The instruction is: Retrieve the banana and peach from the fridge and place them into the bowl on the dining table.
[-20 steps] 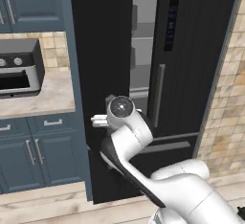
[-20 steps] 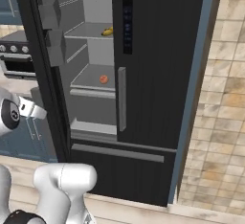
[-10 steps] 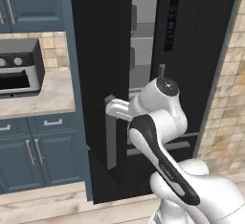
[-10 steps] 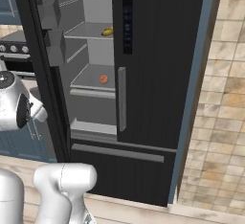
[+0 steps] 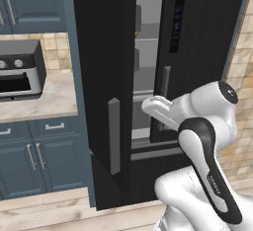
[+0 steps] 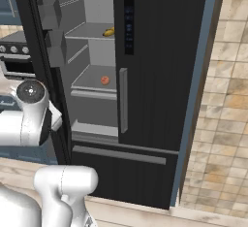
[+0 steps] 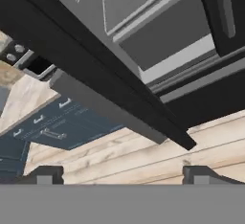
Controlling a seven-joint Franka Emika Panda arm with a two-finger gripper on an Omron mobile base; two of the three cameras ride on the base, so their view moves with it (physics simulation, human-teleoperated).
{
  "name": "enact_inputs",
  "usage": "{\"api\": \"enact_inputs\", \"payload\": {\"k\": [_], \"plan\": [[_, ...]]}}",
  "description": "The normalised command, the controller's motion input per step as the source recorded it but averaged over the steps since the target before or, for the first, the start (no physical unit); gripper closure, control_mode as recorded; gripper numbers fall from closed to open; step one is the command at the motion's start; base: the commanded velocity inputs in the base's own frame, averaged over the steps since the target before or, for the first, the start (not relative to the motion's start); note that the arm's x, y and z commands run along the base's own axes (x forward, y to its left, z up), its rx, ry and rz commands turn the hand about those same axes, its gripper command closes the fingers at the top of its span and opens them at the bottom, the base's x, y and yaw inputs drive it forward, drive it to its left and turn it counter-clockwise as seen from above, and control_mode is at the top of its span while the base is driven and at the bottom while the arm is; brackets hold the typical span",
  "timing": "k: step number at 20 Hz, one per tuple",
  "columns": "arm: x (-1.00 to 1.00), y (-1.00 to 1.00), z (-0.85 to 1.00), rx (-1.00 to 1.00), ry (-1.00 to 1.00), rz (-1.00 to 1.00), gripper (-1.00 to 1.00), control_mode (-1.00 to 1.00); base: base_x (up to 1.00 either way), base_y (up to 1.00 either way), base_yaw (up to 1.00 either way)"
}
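The fridge [image 6: 160, 75] stands with its left door [image 5: 106, 77] swung open. Inside, the banana [image 6: 109, 31] lies on an upper shelf, and the peach [image 6: 104, 80] sits on the shelf below — also at the top of my hand view. My gripper [image 7: 122, 174] hangs near the door's edge, jaws wide apart — nothing between them.

My tall black fridge [image 6: 160, 75] looks matt and finely ribbed; its grey handle [image 6: 123, 100] seems smooth metal; pale wood-plank floor [image 7: 143, 161].
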Motion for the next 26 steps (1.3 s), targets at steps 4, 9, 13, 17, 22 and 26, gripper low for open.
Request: {"api": "enact_inputs", "payload": {"k": [4, 9, 13, 17, 22, 26], "plan": [[-0.01, -0.72, 0.00, 0.44, 0.09, 0.00, -1.00, -1.00, 0.00, 0.00, 0.00], [0.01, -0.30, -0.14, 0.40, 0.01, 0.00, -1.00, -1.00, 0.00, 0.00, 0.00], [0.26, 0.02, -0.03, 0.22, 0.07, 0.00, -1.00, -1.00, 0.00, 0.00, 0.00], [0.61, 0.20, -0.02, 0.01, 0.12, 0.05, -1.00, -1.00, 0.00, 0.00, 0.00], [0.54, 0.14, -0.09, 0.00, 0.00, 0.02, -1.00, -1.00, 0.00, 0.00, 0.00], [0.46, 0.00, -0.04, 0.00, 0.00, 0.00, -1.00, -1.00, 0.00, 0.00, 0.00]]}}
